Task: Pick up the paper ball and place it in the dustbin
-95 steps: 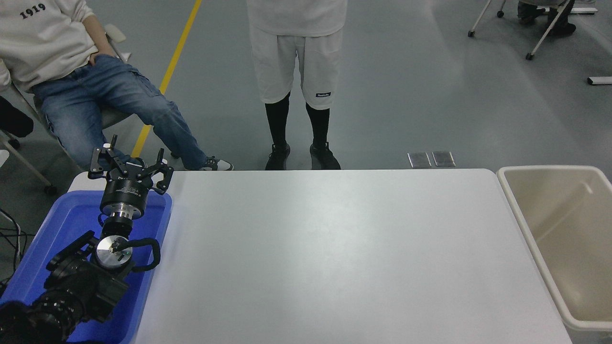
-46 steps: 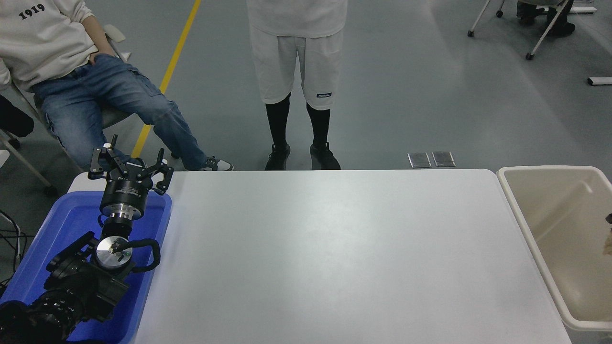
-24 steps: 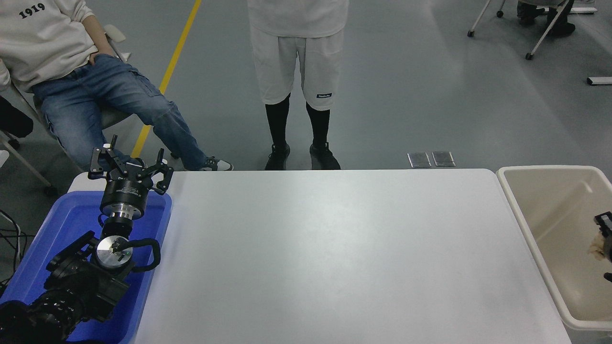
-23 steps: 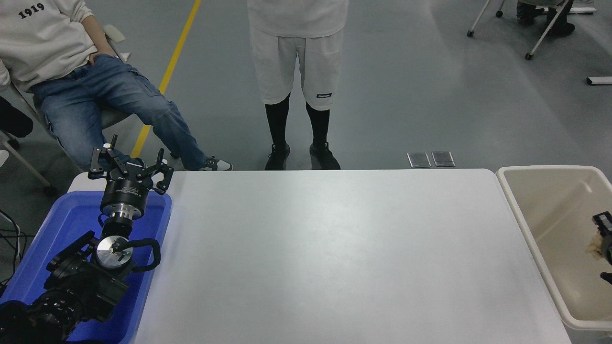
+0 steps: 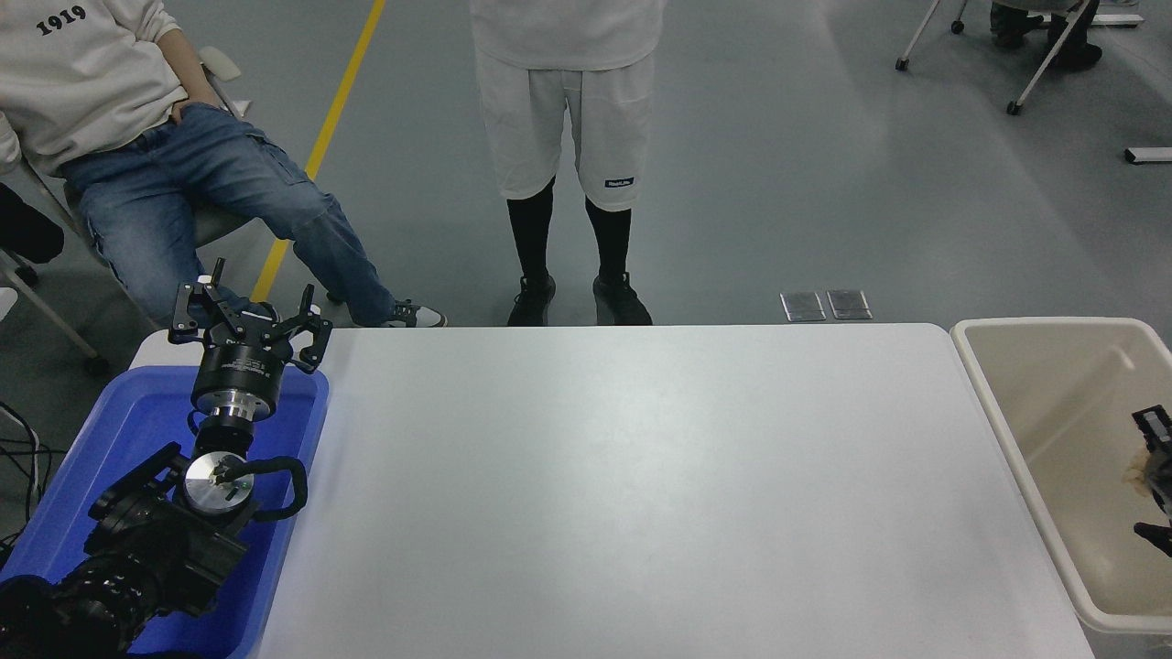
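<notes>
1 high head camera looks forward and down over the white table (image 5: 641, 476) toward the floor beyond.

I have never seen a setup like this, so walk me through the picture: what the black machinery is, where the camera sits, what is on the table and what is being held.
The camera sits high on a two-armed robot, looking down over a white table. The left gripper, fingers spread open, is parked above a blue tray. At the right edge, only the tips of the right gripper show, over the beige dustbin. A tan paper ball sits between its fingers, seemingly held. The bare tabletop carries nothing else. Two people wait beyond the far edge, one standing, one seated.
</notes>
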Tool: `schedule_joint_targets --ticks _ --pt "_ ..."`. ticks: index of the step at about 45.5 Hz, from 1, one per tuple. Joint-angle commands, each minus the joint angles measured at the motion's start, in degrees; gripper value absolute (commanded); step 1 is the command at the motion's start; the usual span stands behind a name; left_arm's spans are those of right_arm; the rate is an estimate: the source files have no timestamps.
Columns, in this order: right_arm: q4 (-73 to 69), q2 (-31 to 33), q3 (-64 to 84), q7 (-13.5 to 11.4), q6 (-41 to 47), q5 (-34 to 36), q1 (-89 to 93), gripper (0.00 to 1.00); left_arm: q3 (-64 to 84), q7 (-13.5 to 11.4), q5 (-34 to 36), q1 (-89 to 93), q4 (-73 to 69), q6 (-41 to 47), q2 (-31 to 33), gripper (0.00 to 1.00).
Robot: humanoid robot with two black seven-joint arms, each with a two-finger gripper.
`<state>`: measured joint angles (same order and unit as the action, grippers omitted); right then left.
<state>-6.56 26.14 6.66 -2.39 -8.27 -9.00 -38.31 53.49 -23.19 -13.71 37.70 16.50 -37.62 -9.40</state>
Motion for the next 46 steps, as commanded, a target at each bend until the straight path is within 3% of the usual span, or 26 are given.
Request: schedule_joint_targets --ticks 1,4,32,34,38,46 --pt "0.06 -0.74 0.11 0.02 -5.09 0.04 0.34 0.64 0.04 -0.01 0.0 0.0 -0.07 0.0 0.0 0.99" --pt "0.06 -0.82 0.02 0.02 -5.36 0.04 0.34 0.7 -0.05 -0.01 0.0 0.0 -0.07 0.0 0.0 0.99" --pt "-0.12 -0.65 -0.51 0.02 -5.53 0.04 -0.28 0.9 -0.05 -0.01 0.0 0.0 -0.07 0.0 0.0 0.99" --pt "-0.29 -0.47 -0.6 0.02 -5.53 0.04 -0.36 0.96 0.04 -0.01 0.0 0.0 0.02 0.0 0.0 0.99" --pt "-0.91 -0.39 -1.47 -0.07 -5.09 -0.31 -0.54 1.0 0.04 -0.01 0.0 0.0 0.02 0.0 0.0 0.99" --pt "-6.26 2.25 -2.0 -0.07 -4.57 -0.84 -0.01 1.0 -0.05 -0.01 0.0 0.0 0.02 0.0 0.0 0.99"
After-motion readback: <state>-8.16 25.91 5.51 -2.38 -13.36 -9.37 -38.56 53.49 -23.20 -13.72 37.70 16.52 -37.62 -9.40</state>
